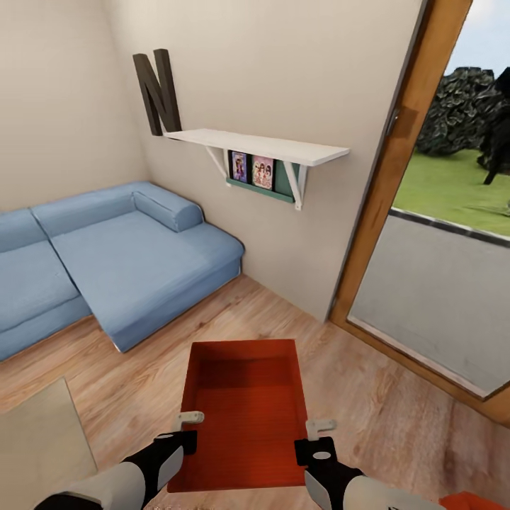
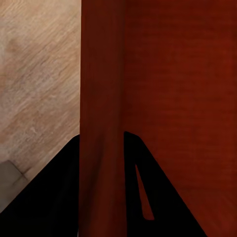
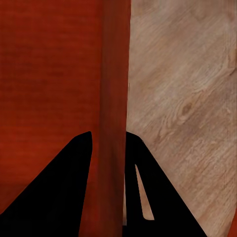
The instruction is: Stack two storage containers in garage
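One orange-red storage container (image 1: 244, 418) is held level above the light wood-plank floor (image 1: 397, 418) of the living room, open side up. My left gripper (image 1: 185, 433) is shut on its left wall and my right gripper (image 1: 313, 440) on its right wall. The left wrist view has that thin red wall (image 2: 101, 98) running between the two dark fingers of the left gripper (image 2: 101, 187). Likewise, the right wrist view shows the wall (image 3: 114, 74) pinched by the right gripper (image 3: 107, 187). A corner of a second orange-red container (image 1: 476, 501) peeks in at the lower right edge.
A blue sofa (image 1: 113, 255) fills the left side. On the beige wall ahead hangs a white shelf (image 1: 262, 145) with a dark letter N (image 1: 157, 92). A wood-framed glass door (image 1: 439, 283) stands at the right. A pale flat surface (image 1: 35, 443) lies at the lower left.
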### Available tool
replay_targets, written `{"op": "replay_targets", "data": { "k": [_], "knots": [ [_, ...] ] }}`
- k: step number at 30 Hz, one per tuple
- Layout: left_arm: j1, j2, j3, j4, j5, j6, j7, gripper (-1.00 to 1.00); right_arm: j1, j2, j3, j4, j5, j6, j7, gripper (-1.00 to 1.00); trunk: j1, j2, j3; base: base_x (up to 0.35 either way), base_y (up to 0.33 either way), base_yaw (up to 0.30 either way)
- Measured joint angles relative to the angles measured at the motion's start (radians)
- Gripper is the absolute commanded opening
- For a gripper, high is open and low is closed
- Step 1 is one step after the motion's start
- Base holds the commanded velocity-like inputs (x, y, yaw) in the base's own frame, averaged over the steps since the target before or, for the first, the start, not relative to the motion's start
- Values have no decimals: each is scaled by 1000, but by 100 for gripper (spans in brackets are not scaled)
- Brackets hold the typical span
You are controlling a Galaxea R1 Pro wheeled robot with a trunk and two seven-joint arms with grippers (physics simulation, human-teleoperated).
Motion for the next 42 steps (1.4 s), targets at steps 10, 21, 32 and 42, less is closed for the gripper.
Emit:
{"op": "replay_targets", "data": {
  "k": [10, 21, 32, 42],
  "knots": [
    [0, 0, 0, 0, 0, 0, 0, -100, 0, 0, 0, 0, 0, 0, 0, -100, 0, 0, 0, 0, 0, 271],
    [0, 0, 0, 0, 0, 0, 0, -100, 0, 0, 0, 0, 0, 0, 0, -100, 0, 0, 0, 0, 0, 271],
    [0, 0, -2, 0, 1, -1, 0, -100, 1, 0, 0, 0, 0, -1, 0, -100, 0, 0, 0, 0, 0, 271],
    [0, 0, -1, 0, 1, -1, 0, -100, 0, 0, 0, 0, 0, -1, 0, -100, 0, 0, 0, 0, 0, 271]
  ]
}}
